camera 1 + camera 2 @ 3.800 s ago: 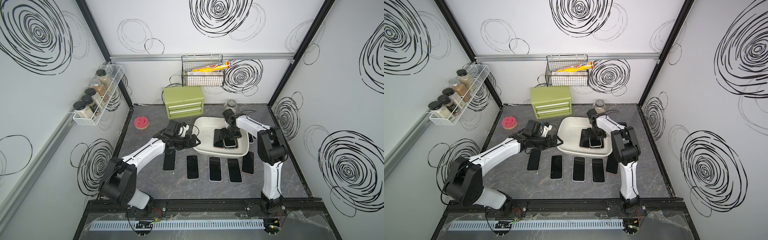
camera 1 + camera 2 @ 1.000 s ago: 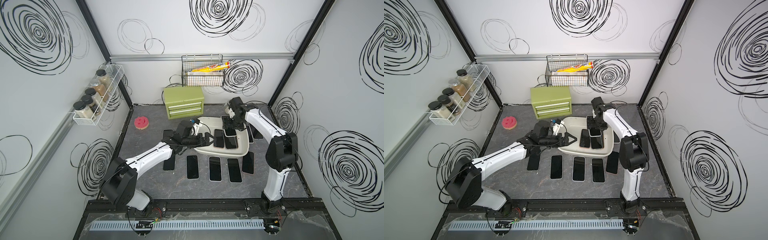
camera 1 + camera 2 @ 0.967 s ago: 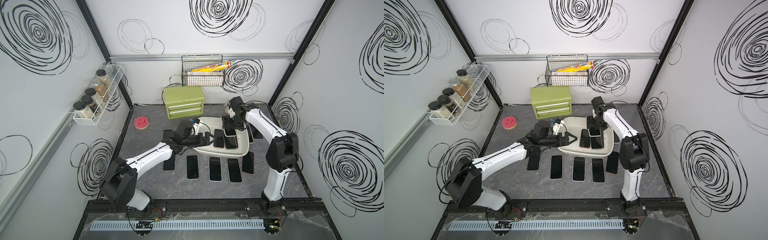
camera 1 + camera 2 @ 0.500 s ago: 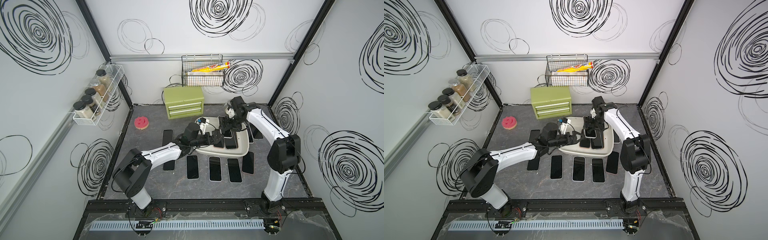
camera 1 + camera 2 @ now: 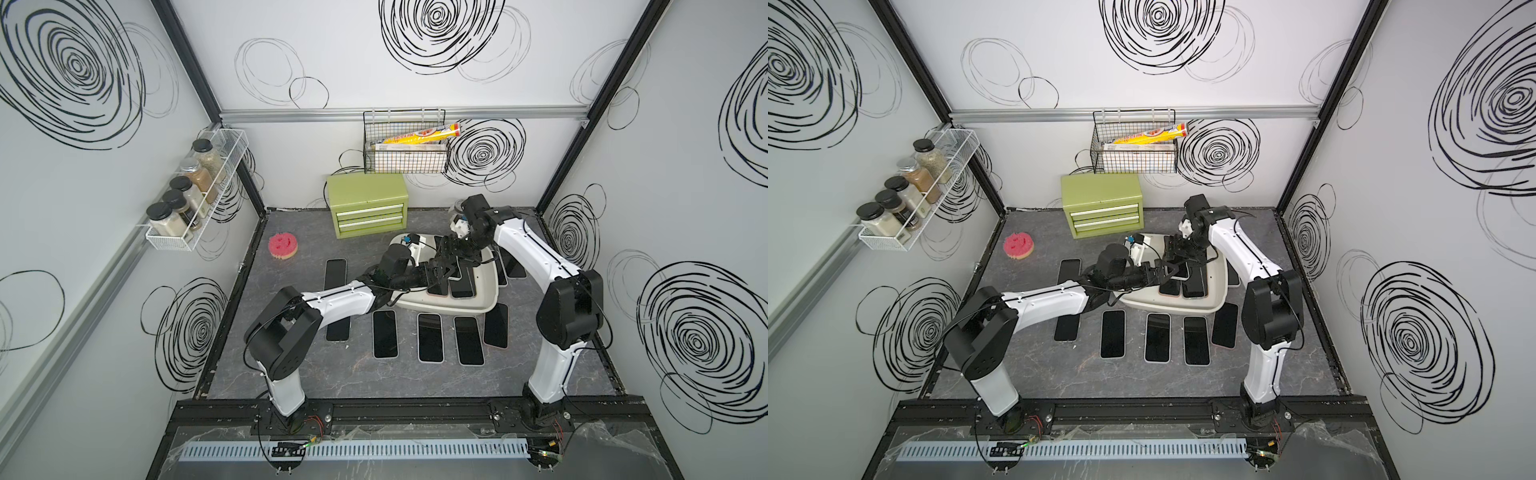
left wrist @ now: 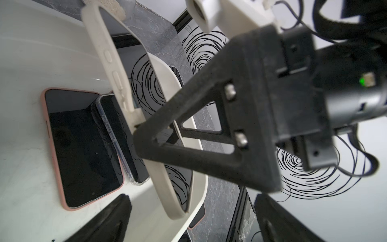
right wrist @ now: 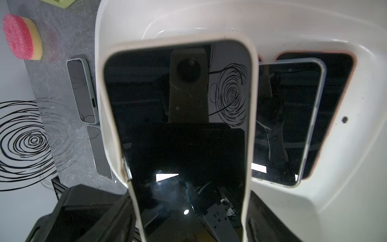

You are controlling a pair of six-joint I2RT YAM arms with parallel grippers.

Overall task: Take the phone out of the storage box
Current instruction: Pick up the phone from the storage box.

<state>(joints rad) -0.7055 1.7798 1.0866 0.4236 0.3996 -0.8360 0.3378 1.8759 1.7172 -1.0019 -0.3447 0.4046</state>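
I have the right end effector (image 7: 191, 209) clamped on the cream-cased phone (image 7: 178, 104). Its fingers press on the two long edges around their middle. The phone hangs over the inside of the storage box (image 5: 449, 308), lifted off the box floor and not yet past the rim. The box sits on the counter (image 5: 332, 374) right of centre, with a row of phones (image 5: 429, 336) laid out on its near side and more to its left and right.

The left end effector (image 5: 437, 271) reaches in from the left with its jaws spread wide and nothing between them, close to the held phone.

Three more lie flat in the box, two pink-cased phones (image 6: 83, 146) and a clear-cased phone (image 6: 113, 136) that partly overlaps one of them.

I judge the phone to be a stiff slab of moderate weight. Its glass front is glossy and likely slick, so I would keep the pads off it. The matte case should give far better friction, which makes the long edges the right place to hold. The left wrist view shows side buttons along one edge, and I would grip away from them.

Even with the hold near the middle, I expect the phone to pivot if I swing fast. A drop onto the phones below could crack glass.
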